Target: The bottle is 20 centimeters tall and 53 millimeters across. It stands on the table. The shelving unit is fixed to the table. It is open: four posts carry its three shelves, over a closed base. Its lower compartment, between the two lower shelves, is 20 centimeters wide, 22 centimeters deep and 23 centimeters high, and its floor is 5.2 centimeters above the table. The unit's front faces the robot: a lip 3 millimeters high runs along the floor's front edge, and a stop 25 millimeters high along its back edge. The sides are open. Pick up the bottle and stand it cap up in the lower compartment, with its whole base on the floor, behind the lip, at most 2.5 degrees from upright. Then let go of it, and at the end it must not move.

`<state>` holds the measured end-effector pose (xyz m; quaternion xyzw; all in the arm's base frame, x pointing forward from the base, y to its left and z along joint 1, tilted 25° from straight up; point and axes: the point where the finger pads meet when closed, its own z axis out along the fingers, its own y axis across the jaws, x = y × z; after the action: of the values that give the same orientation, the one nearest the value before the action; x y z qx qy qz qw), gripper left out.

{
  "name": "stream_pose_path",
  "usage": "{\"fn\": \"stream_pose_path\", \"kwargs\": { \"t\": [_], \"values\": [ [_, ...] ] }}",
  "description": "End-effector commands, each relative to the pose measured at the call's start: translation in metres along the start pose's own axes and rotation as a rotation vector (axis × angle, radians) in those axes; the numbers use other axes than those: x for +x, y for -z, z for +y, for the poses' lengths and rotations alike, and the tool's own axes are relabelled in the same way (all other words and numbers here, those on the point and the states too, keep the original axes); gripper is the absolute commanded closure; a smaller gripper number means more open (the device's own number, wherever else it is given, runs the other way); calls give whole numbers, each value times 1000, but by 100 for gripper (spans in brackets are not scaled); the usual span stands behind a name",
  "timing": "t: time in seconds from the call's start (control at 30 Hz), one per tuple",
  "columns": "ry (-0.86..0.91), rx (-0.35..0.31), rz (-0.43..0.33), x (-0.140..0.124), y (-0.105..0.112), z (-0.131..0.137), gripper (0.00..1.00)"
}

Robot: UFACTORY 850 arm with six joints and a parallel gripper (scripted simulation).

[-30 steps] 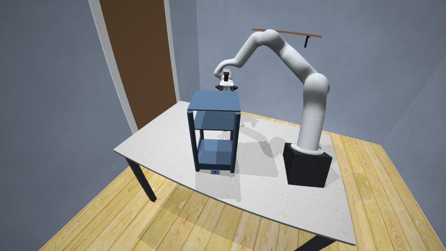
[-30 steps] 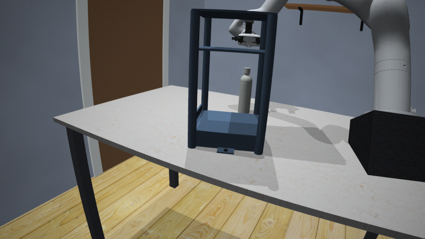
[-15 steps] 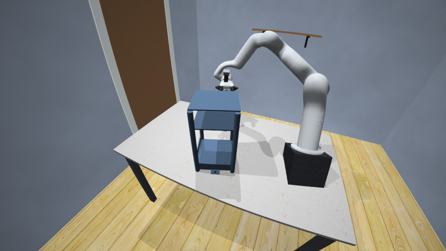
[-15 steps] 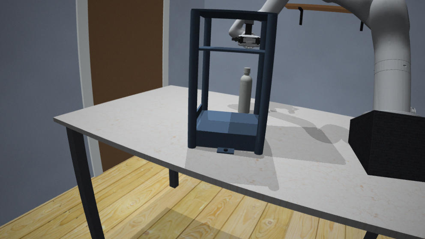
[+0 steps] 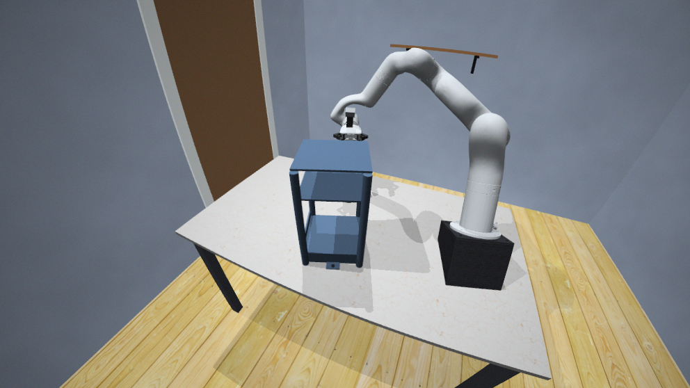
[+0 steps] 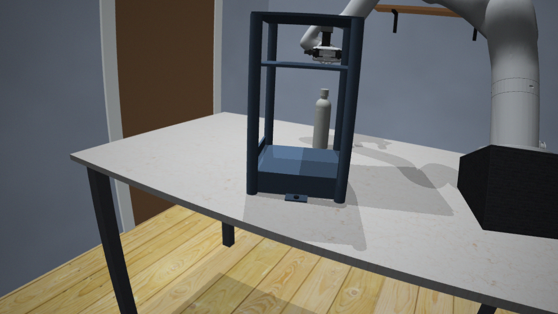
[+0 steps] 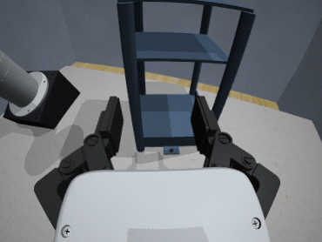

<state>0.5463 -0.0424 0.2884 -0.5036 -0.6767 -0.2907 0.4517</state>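
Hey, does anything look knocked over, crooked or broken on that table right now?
Nothing stands out. The bottle stands upright on the table behind the shelving unit, whose shelves look level. The gripper hangs open above the bottle, holding nothing.

The light was soft and even, and it came from high up, so my arm and the shelving unit dropped grey shadows with clear edges onto the table, and a pale one spilled onto the wooden floor. Nothing shone or glared, and the top and exterior pictures looked sharp all over. My wrist picture was smaller and a bit fuzzy, and the shelving unit's top board looked bent there.
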Motion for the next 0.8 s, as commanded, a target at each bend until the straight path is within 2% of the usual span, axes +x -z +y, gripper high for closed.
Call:
{"fn": "stream_pose_path", "kwargs": {
  "t": [0.0, 0.77],
  "values": [
    [0, 2, -1, -1, 0, 0, 25],
    [-1, 2, -1, -31, 0, 0, 25]
  ]
}}
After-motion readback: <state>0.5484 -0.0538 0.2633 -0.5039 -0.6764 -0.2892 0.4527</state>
